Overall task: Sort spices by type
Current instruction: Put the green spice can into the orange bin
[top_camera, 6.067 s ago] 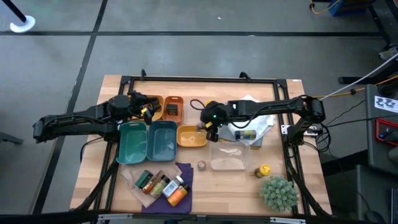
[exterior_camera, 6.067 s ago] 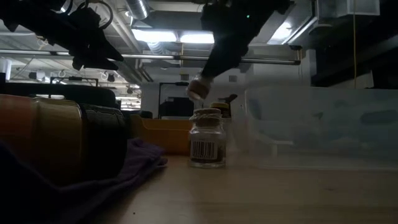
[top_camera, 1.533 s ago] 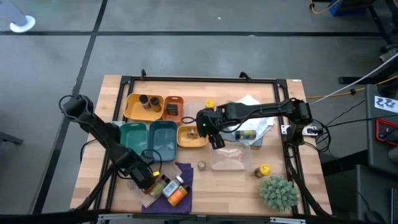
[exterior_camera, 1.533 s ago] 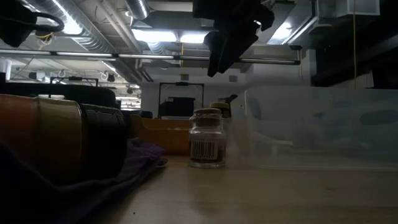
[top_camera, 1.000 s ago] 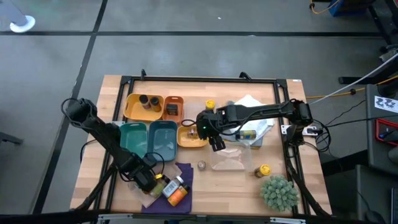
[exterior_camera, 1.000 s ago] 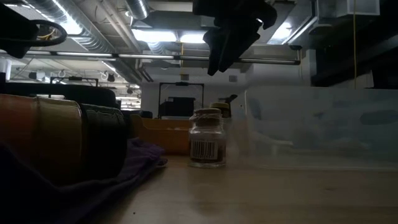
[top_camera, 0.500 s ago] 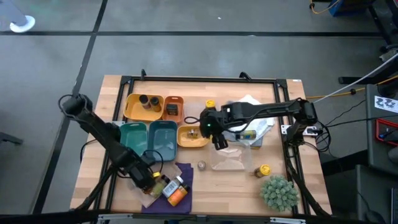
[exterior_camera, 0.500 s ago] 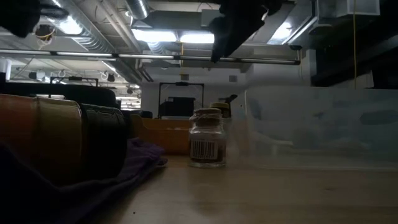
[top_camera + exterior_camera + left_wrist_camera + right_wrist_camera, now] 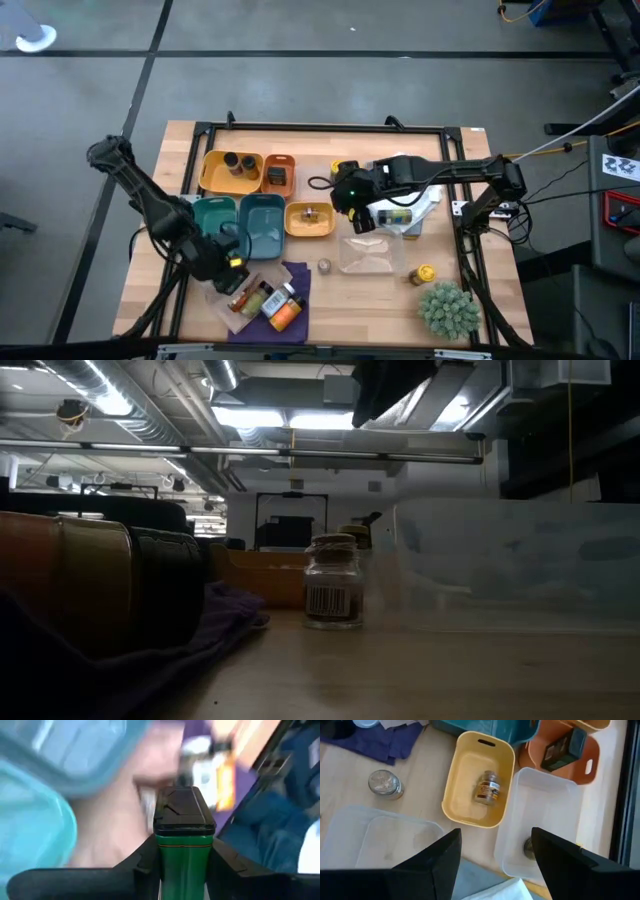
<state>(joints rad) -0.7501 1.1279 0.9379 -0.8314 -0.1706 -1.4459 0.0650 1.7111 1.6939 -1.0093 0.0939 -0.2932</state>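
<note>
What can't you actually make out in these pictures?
- Labels on the bottles on the purple cloth: too small in the high view, blurred in the left wrist view.
- The green bottle in the left gripper: its lower part is cut off by the picture's edge.
- The thing in the clear tub: partly hidden behind a finger of the open right gripper.

green black-capped spice tin (image 9: 183, 851) upright in left claw (image 9: 183, 865).
</note>
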